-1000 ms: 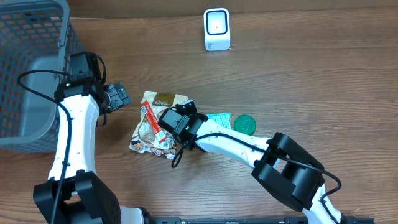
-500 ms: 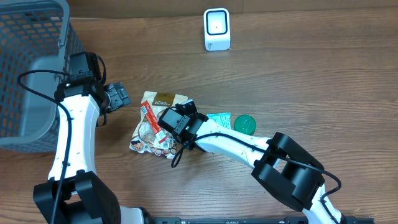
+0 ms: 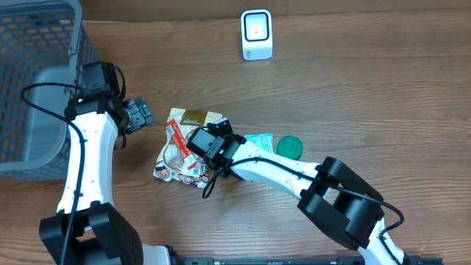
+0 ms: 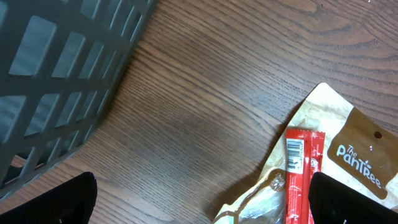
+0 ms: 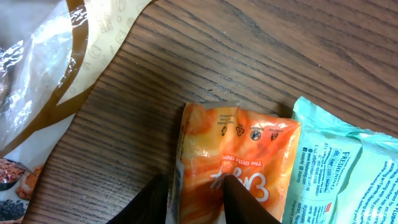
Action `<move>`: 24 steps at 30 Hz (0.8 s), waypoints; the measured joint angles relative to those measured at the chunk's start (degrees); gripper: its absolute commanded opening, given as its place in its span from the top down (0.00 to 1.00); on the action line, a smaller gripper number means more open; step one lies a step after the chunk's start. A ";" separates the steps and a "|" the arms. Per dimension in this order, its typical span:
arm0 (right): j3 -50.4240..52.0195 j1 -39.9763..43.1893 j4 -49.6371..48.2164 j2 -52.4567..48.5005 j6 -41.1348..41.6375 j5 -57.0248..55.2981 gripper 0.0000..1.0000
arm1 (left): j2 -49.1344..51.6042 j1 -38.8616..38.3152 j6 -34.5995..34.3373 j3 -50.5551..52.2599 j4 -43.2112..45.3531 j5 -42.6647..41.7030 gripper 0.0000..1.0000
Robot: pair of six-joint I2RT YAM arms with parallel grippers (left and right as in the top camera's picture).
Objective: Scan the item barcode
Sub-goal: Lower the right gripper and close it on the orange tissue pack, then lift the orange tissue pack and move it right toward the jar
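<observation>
- The wood-grain table (image 3: 383, 88) carries a grey basket (image 3: 33, 81) at one corner. A white scanner (image 3: 257, 34) stands near the far edge.
- Your orange packet (image 5: 249, 149) lies flat near the table's middle, well apart from the scanner. It sits between a brown pouch (image 5: 56, 74) and a mint-green packet (image 5: 339, 180), touching the latter.
- Your right pincer (image 5: 196, 200) is low over the packet's edge nearest the pouch, one finger on each side, narrowly parted. You cannot tell whether it is pinching.
- Your left pincer (image 3: 138, 114) is spread wide and empty, hovering between basket and pouch.
- A red stick (image 4: 303, 168) lies on the pouch.
- A green round lid (image 3: 289, 147) sits beside the mint-green packet.
</observation>
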State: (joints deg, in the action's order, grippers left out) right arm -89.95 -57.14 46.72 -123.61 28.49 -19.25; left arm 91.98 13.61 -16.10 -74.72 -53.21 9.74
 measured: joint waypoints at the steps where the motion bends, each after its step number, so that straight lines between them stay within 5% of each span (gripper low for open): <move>1: 0.00 0.00 0.00 0.00 -0.02 0.00 0.70 | 0.00 0.00 0.00 0.00 0.00 0.00 0.00; 4: 0.00 0.00 0.02 -0.11 0.00 0.00 0.75 | 0.00 0.00 0.00 0.00 0.00 0.00 0.00; 6: 0.00 0.00 0.00 -0.31 -0.22 -0.15 0.96 | 0.00 0.00 0.00 0.00 0.00 0.00 0.00; 24: -3.04 0.90 5.18 4.52 0.00 7.78 0.97 | 0.00 0.00 0.00 0.00 0.00 0.00 0.00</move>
State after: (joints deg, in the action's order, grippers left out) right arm -92.99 -56.25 51.90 -119.09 28.49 -11.46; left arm 91.98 13.61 -16.10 -74.72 -53.21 9.74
